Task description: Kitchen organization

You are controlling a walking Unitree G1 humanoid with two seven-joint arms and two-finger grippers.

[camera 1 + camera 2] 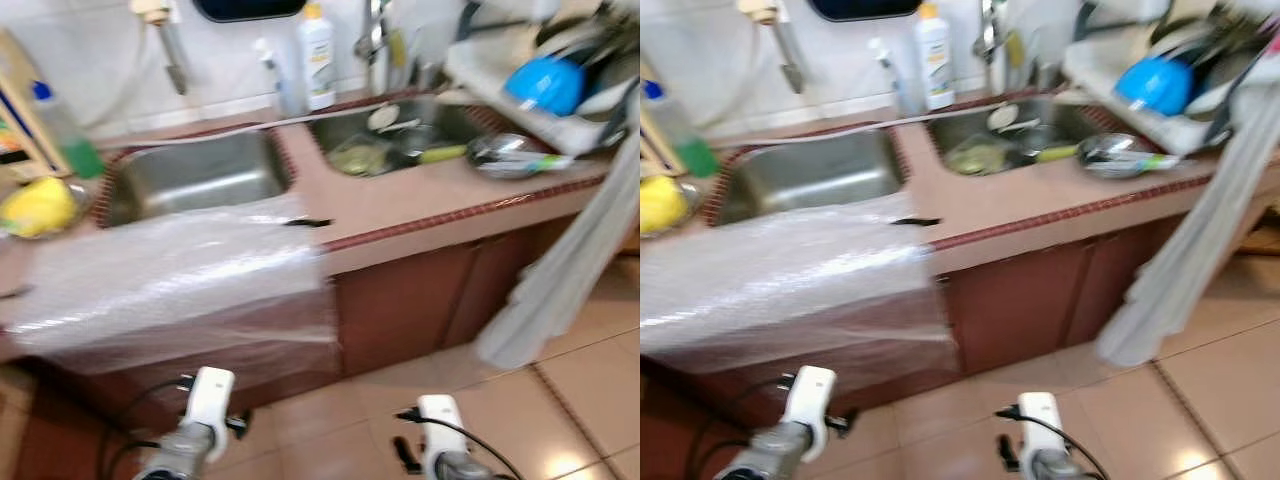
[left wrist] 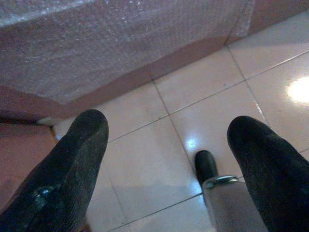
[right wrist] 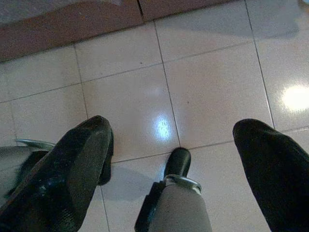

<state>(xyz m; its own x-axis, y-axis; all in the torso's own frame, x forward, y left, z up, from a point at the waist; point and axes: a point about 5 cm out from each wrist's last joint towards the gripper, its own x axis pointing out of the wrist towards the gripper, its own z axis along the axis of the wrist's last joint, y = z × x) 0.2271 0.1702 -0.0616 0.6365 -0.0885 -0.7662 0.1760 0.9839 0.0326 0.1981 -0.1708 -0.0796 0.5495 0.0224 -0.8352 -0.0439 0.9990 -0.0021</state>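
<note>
Clear bubble-wrap sheet [image 1: 170, 280], draped over the terracotta-tiled counter [image 1: 400, 205] edge beside the steel sink basin [image 1: 190, 175], long axis across the counter front. Above and ahead of left gripper [image 2: 166, 159], probably the nearer one. Right gripper [image 3: 174, 159] low too; both spread, empty, pointing floorward.

A pinkish tiled countertop [image 1: 400, 205] holds two sunken steel sinks [image 1: 195, 178]; a bubble-wrap sheet [image 1: 170, 285] drapes over its front edge at seven o'clock (blurred), a yellow object [image 1: 38, 208] lying at nine
</note>
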